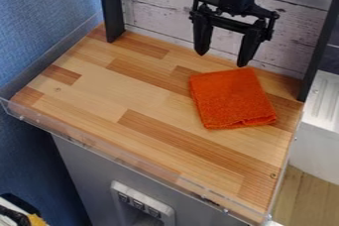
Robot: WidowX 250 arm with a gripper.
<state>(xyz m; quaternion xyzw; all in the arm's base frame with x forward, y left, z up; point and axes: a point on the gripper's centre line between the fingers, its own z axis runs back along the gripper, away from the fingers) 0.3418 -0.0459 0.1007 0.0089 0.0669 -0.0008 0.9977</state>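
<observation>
The black gripper (222, 59) hangs from the top edge of the camera view, right of centre, above the back part of the wooden surface. Its two fingers stand wide apart, pointing down, with nothing between them. An orange cloth (232, 98), folded into a rough square, lies flat on the wooden surface (142, 91) to the right of the middle. The cloth is just below and in front of the fingertips in the view, and the gripper does not appear to hold it.
A clear low rim (126, 161) runs along the front edge. Dark posts stand at the back left (110, 7) and right (319, 46), with a whitewashed plank wall (159, 4) behind. A white ribbed object (324, 102) is at the right.
</observation>
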